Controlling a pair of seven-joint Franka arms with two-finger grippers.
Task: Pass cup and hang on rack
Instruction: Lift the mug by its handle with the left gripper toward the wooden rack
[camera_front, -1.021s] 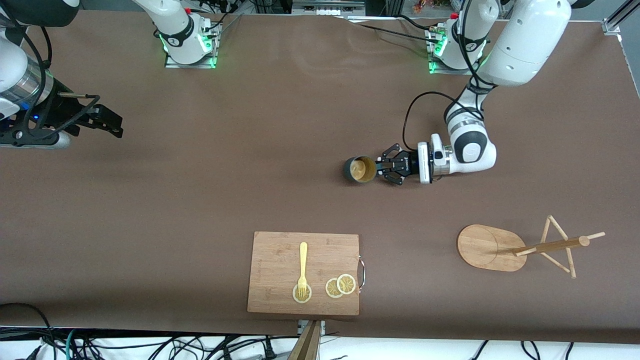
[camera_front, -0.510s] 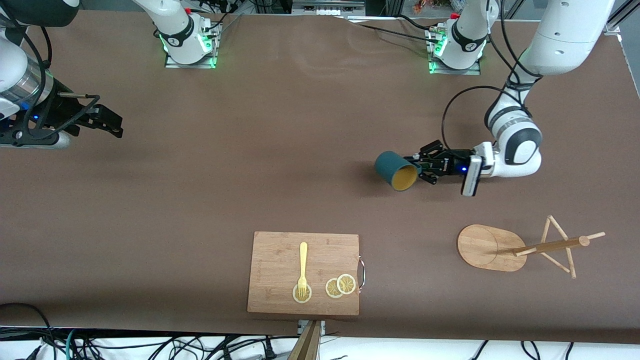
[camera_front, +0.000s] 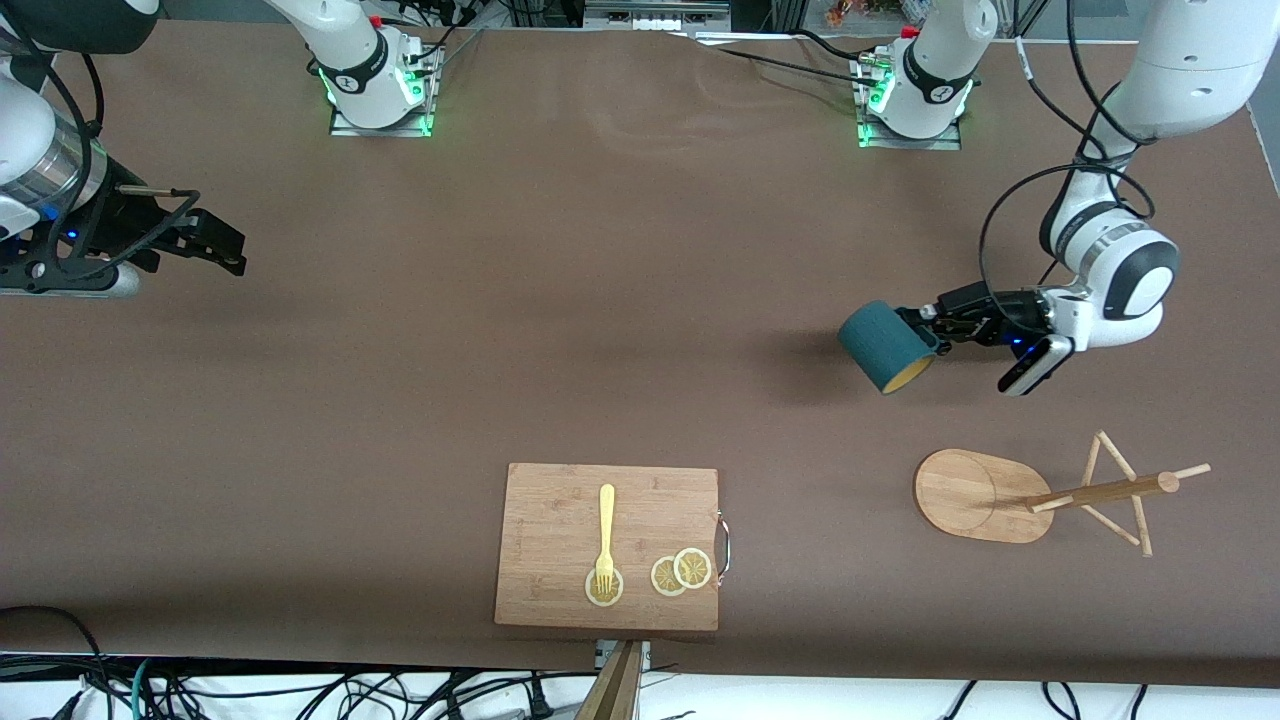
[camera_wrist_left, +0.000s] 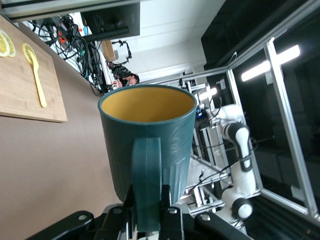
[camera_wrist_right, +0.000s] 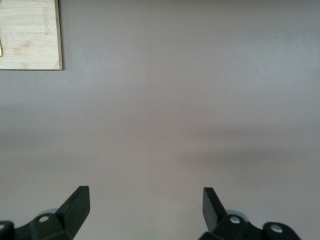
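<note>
The dark teal cup (camera_front: 885, 345) with its yellowish inside hangs tipped on its side above the bare brown table, mouth toward the front camera. My left gripper (camera_front: 928, 326) is shut on its handle. In the left wrist view the cup (camera_wrist_left: 145, 135) fills the middle, and the left gripper (camera_wrist_left: 148, 197) pinches the handle between both fingers. The wooden rack (camera_front: 980, 495), with oval base, pole and thin pegs, stands nearer the front camera than the cup. My right gripper (camera_front: 232, 252) waits open at the right arm's end of the table, with nothing between the jaws of this right gripper (camera_wrist_right: 145, 200).
A wooden cutting board (camera_front: 607, 545) lies near the table's front edge, bearing a yellow fork (camera_front: 605, 530) and lemon slices (camera_front: 680, 572). The cutting board (camera_wrist_left: 20, 85) shows in the left wrist view, and a corner of the board (camera_wrist_right: 30, 35) in the right wrist view.
My left arm has lifted the cup off the table, carried it toward the left arm's end and turned it from upright onto its side. The right arm has not moved.
</note>
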